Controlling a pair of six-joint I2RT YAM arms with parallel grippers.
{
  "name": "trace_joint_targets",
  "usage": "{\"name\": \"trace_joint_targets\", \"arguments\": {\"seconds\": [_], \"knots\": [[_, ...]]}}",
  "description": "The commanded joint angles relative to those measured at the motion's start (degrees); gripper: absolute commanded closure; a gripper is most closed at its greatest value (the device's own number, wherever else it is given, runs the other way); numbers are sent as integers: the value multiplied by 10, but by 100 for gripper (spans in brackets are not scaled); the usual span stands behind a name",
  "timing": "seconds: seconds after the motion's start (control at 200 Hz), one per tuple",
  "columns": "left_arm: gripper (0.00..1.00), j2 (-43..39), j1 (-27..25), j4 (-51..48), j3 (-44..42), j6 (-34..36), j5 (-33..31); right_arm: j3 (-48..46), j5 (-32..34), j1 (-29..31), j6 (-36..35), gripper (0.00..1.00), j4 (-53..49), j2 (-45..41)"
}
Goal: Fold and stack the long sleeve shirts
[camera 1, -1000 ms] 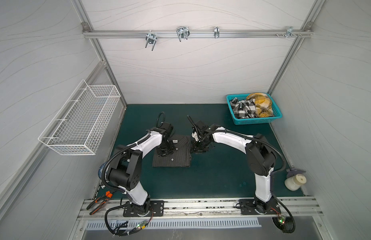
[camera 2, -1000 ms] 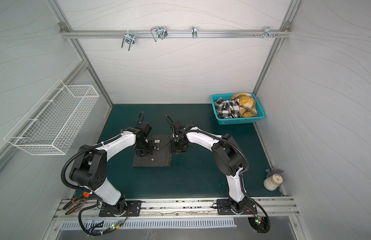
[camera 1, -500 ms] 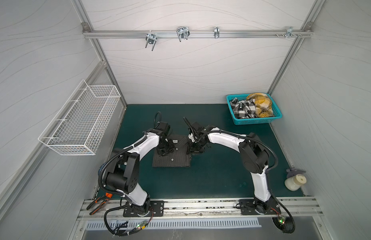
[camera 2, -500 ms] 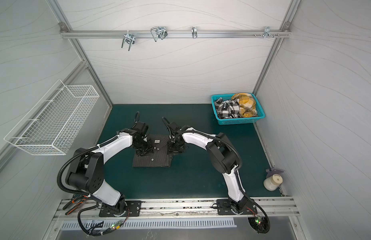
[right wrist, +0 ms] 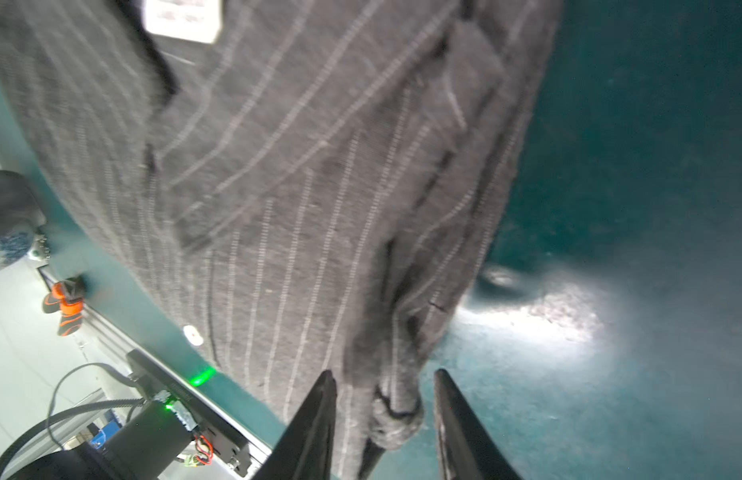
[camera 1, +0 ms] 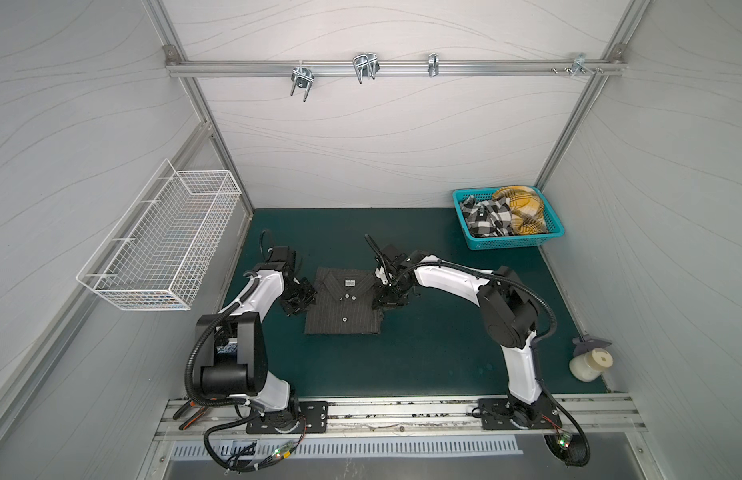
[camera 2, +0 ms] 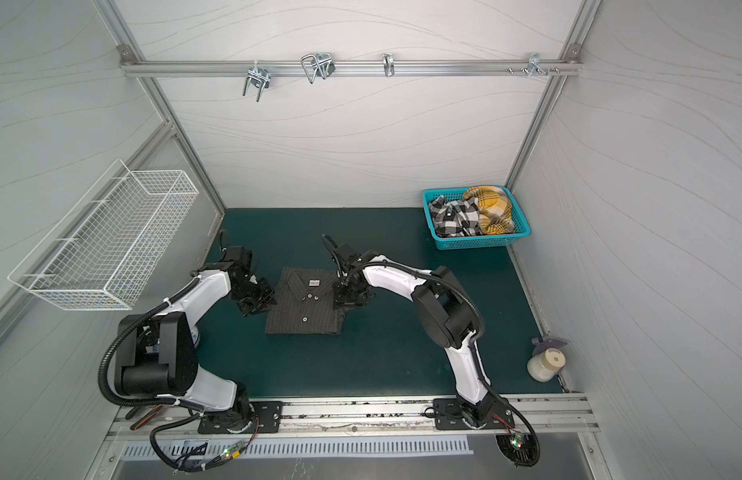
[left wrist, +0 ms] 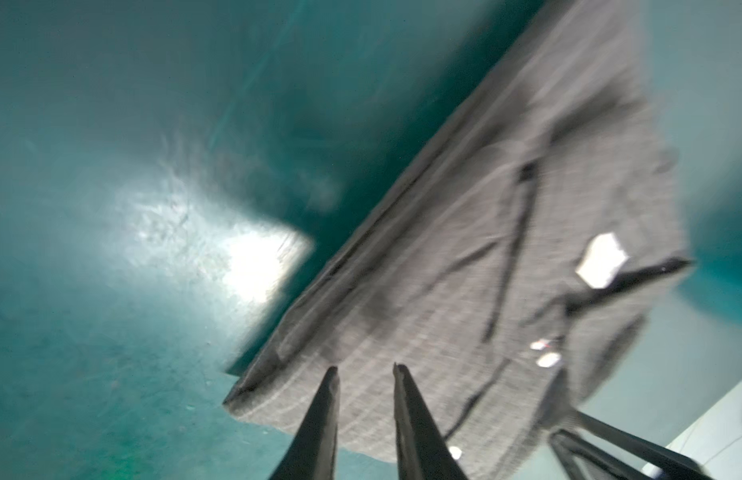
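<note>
Progress of the folding task. The dark pinstriped shirt (camera 1: 343, 307) lies in the middle of the green mat (camera 1: 423, 353) as a flat rectangle, collar (camera 1: 347, 279) toward the back wall and buttoned front facing up; no sleeve shows outside its outline. Its folding appears essentially done, apart from a small bunch of cloth at the right edge.

The left gripper (left wrist: 364, 372) sits at the shirt's left edge. Its fingers stand a little apart over a corner of the cloth, and nothing is visibly pinched between them.

The right gripper (right wrist: 383, 374) sits at the shirt's right edge. Its fingers are spread wider and straddle the bunched fold. A gap shows beside the cloth, so it does not look clamped.

The black-and-white plaid shirt (camera 1: 487, 216) and the yellow plaid shirt (camera 1: 523, 208) lie crumpled together in the teal basket (camera 1: 510, 243) at the far right corner, well apart from the folded one.

By this showing, roughly one shirt in three is finished. Two are left to fold, and no stack exists yet.
</note>
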Motion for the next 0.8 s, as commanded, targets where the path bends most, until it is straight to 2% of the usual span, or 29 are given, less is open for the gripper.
{"name": "trace_joint_targets", "arguments": {"seconds": [0.0,0.2,0.365,0.485,0.52,0.565,0.635,0.795], "knots": [[75,11,3,-1,0,14,13,12,-3,12,2,60,-12,19],[77,29,3,9,-7,8,35,16,-25,15,13,61,7,39],[79,33,3,11,-10,7,41,13,-70,15,29,68,60,48],[79,35,3,16,-15,4,50,14,-113,11,54,68,98,66],[80,35,3,18,-17,3,52,11,-125,9,63,73,110,71],[80,35,3,18,-18,3,55,4,-136,5,77,86,125,73],[81,35,3,19,-20,3,58,-19,-151,-7,98,100,149,64],[84,13,-4,29,-48,-8,95,-131,-196,-54,144,100,235,-8]]}}
